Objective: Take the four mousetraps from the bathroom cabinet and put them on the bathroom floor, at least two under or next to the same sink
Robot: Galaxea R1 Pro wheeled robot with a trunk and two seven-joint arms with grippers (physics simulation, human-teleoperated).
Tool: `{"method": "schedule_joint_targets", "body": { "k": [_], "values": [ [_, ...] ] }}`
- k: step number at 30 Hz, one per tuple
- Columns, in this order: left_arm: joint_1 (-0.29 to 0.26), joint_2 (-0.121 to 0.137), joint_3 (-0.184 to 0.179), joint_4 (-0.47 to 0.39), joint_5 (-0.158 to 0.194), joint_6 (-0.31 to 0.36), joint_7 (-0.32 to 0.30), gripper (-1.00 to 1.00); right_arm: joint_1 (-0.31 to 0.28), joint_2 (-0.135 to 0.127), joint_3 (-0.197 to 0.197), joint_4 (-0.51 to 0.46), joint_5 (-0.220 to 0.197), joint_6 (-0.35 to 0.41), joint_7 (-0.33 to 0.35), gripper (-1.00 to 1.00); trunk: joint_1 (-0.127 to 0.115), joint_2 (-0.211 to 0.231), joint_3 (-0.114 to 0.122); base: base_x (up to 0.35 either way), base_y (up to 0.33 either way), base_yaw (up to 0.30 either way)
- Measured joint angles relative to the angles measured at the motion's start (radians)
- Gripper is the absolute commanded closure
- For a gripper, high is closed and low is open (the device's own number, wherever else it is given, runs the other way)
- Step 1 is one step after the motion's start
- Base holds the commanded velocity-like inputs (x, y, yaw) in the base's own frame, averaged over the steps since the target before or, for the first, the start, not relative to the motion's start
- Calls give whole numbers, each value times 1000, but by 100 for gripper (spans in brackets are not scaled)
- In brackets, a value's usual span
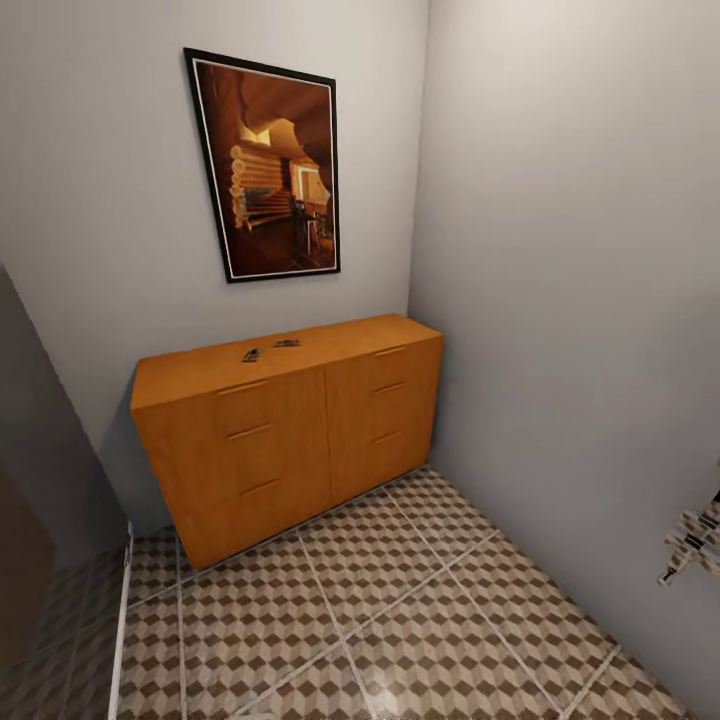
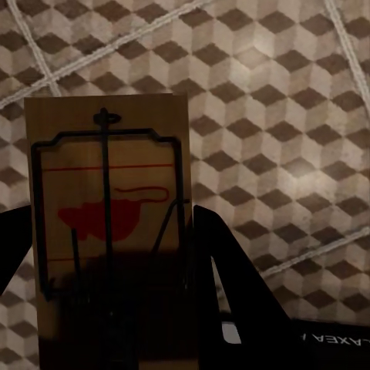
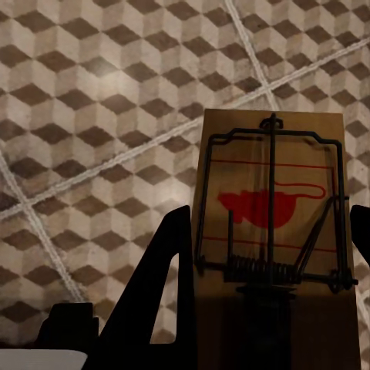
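The left gripper (image 2: 108, 308) was clamped on a mousetrap (image 2: 108, 223): the tan slab stood between its two dark fingers (image 2: 223, 285), one pressed to each long edge, and reached out past their tips, its wire bail and red mouse print facing the camera. Beyond those fingers lay the cube-patterned floor (image 2: 293, 116), well clear of the trap. The right gripper (image 3: 266, 308) held a second trap (image 3: 270, 231) the same way, fingers (image 3: 166, 285) closed against both sides, the coil spring near the finger bases and the bail out past the tips; the same tiled floor (image 3: 100, 116) lay beyond it. In the head view, the orange-brown cabinet (image 1: 290, 430) stood against the grey wall in the corner, and on its top, near the back edge, sat two small dark traps (image 1: 268, 350) just beside each other; details were too small to tell. A framed picture (image 1: 268, 165) hung above the cabinet.
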Motion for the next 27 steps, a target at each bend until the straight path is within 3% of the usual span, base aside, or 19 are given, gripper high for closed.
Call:
{"method": "schedule_joint_targets", "body": {
  "k": [10,27],
  "values": [
    [0,-1,0,-3,0,-1,-1,100,0,0,0,1,0,0,0,100,0,0,-16,0,0,-20],
    [0,-1,0,-3,0,-1,-1,100,0,0,0,0,2,0,2,100,0,0,-41,0,0,-154]
  ]
}}
